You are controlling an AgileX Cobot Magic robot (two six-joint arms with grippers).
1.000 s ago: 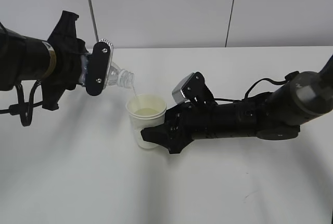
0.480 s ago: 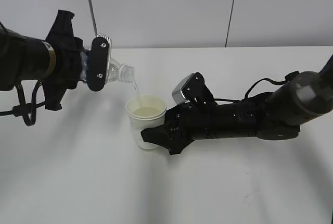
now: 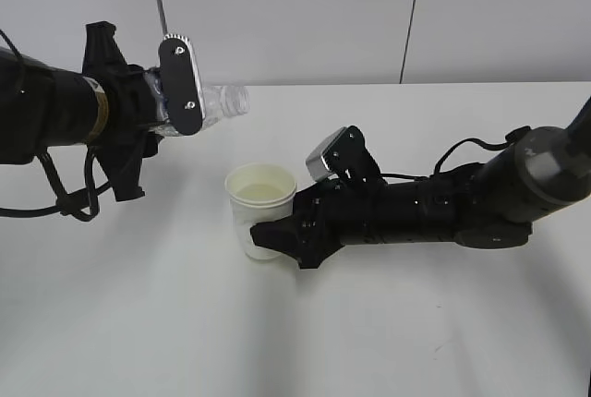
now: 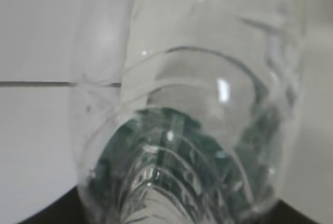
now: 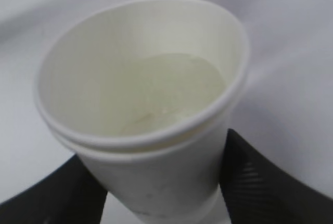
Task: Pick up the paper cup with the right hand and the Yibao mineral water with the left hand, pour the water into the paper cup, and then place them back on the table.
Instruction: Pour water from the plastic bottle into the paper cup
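Observation:
The paper cup (image 3: 260, 208) stands upright left of the middle, with clear water in its bottom (image 5: 166, 88). My right gripper (image 3: 275, 234) is shut on its lower wall, one black finger (image 5: 263, 179) on each side. The Yibao mineral water (image 3: 222, 102) lies roughly level in the air up and left of the cup, its open ridged neck pointing right and no water leaving it. My left gripper (image 3: 180, 88) is shut on the bottle's body. In the left wrist view the clear bottle (image 4: 187, 130) with its green label fills the picture between the black jaws at the bottom corners.
The white table (image 3: 138, 323) spreads around both arms, with a small dark scuff (image 3: 434, 346) at the front right. A pale panelled wall (image 3: 305, 9) closes off the back. The right arm (image 3: 443, 208) lies low across the right half.
The left gripper has tipped the bottle back from a downward slant to about level, and the stream into the cup has stopped. Cup and right arm have not moved.

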